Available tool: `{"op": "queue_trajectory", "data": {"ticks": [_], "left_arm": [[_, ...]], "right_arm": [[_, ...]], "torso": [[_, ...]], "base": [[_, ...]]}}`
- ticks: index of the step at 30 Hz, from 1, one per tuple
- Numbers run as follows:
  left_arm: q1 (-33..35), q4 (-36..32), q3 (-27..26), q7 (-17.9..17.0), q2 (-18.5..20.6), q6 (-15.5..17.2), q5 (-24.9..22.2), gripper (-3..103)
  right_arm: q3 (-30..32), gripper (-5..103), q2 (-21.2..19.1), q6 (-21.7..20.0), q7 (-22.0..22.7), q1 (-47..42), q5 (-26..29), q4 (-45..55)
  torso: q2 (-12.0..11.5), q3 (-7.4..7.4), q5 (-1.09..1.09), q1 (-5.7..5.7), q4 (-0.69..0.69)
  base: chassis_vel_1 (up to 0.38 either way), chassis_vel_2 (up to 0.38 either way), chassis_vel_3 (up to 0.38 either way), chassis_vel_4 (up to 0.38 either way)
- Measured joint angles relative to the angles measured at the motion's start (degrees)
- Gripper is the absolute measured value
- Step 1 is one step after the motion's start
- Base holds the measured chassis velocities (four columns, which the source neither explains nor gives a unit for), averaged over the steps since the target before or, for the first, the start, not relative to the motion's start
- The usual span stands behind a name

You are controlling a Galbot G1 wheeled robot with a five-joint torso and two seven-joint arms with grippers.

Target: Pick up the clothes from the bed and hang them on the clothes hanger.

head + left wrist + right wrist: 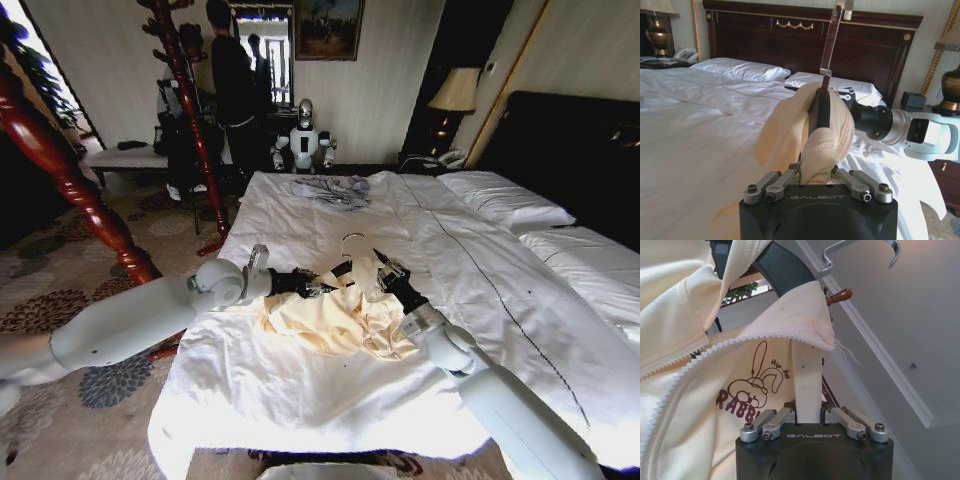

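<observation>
The cream-yellow clothes (335, 320) hang bunched just above the white bed (300, 390), partly draped over the black clothes hanger (345, 268) with its silver hook (352, 240). My left gripper (322, 285) comes in from the left and is shut on a fold of the fabric (817, 150), below the hanger's black arm (820, 107). My right gripper (388, 268) comes in from the right. It is shut on a strip of the clothes (807, 385) beside the zip and rabbit print (752, 390). The hanger (785, 270) rises above it.
A grey garment (335, 190) lies at the far end of the bed. White pillows (505, 205) and a dark headboard (580, 150) are on the right. Red-brown coat stands (60, 170) (190, 110) rise on the left. A small humanoid robot (303, 135) and a person stand behind.
</observation>
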Motion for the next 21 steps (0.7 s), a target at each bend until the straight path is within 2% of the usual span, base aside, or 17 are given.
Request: {"op": "queue_trajectory", "data": {"ticks": [11,20,21], "left_arm": [[1.13,-0.95,-0.13,-0.82,0.40,0.02,0.26,20],[3.65,-0.47,-1.31,-0.52,0.51,-2.40,3.14,20],[3.92,-0.36,-1.54,-0.55,0.47,-2.54,3.33,20]], "right_arm": [[0.10,20,0.01,1.07,-0.73,-0.30,-1.29,0.01],[0.27,18,0.01,1.76,-1.53,-0.15,-2.12,0.01],[0.32,23,0.09,1.82,-1.63,-0.09,-2.12,0.02]], "torso": [[0.00,0.00,0.00,0.00,0.00],[0.00,0.00,0.00,0.00,0.00],[0.00,0.00,0.00,0.00,0.00]], "base": [[0.000,0.000,0.000,0.000],[0.000,0.000,0.000,0.000],[0.000,0.000,0.000,0.000]]}}
